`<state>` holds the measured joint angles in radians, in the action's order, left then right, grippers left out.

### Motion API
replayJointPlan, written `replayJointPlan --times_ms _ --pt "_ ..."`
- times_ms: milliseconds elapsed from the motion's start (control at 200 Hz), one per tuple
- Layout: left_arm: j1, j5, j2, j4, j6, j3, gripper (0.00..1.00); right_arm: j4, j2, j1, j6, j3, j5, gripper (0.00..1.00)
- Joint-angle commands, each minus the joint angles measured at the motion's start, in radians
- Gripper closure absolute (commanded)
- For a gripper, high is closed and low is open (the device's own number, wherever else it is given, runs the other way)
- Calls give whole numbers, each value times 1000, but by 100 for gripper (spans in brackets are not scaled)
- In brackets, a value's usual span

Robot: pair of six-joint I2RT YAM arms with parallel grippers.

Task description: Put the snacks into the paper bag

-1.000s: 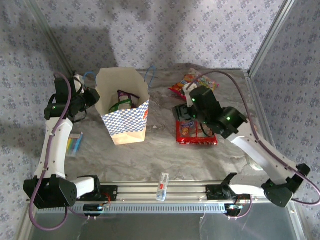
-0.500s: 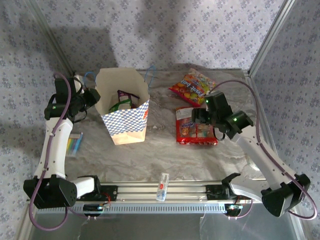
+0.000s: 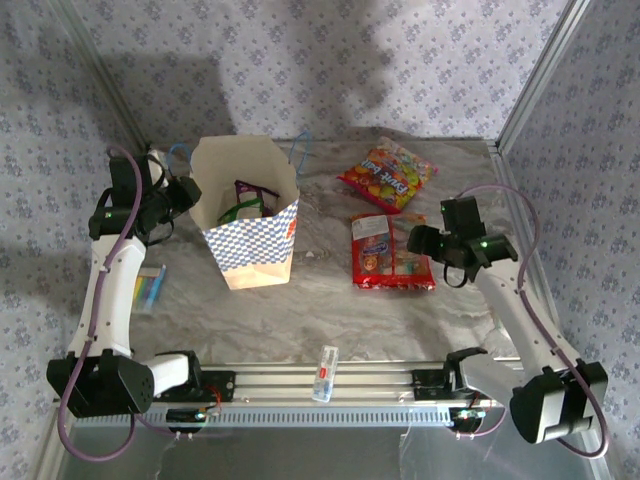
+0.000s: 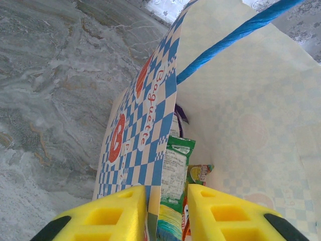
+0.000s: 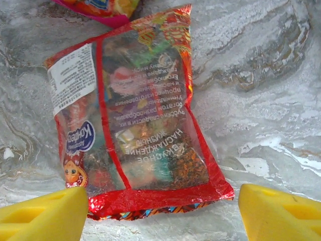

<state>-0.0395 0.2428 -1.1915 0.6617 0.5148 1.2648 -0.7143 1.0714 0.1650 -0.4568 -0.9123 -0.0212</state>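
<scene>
Tan kraft paper bag with a blue-and-white checkered band reads "Baguette". The left gripper has its yellow fingers narrowly apart, straddling the bag's wall, with a green snack packet inside. The right gripper, spread wide and holding nothing, hovers over a red glossy Cyrillic-printed snack packet lying on the marbled grey table.

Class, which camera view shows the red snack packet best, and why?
The right wrist view: the red snack packet appears close up, with its label and printing legible. The top external view shows the same packet small, lying flat on the table, its details blurred.
</scene>
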Motion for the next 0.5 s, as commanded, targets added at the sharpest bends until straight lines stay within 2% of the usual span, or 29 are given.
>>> replayJointPlan --times_ms 0,495 --pt "-6 0 10 10 5 22 71 49 1 -41 -7 28 -83 19" --pt "-6 -2 18 41 -7 15 69 179 165 -129 55 64 -198 17"
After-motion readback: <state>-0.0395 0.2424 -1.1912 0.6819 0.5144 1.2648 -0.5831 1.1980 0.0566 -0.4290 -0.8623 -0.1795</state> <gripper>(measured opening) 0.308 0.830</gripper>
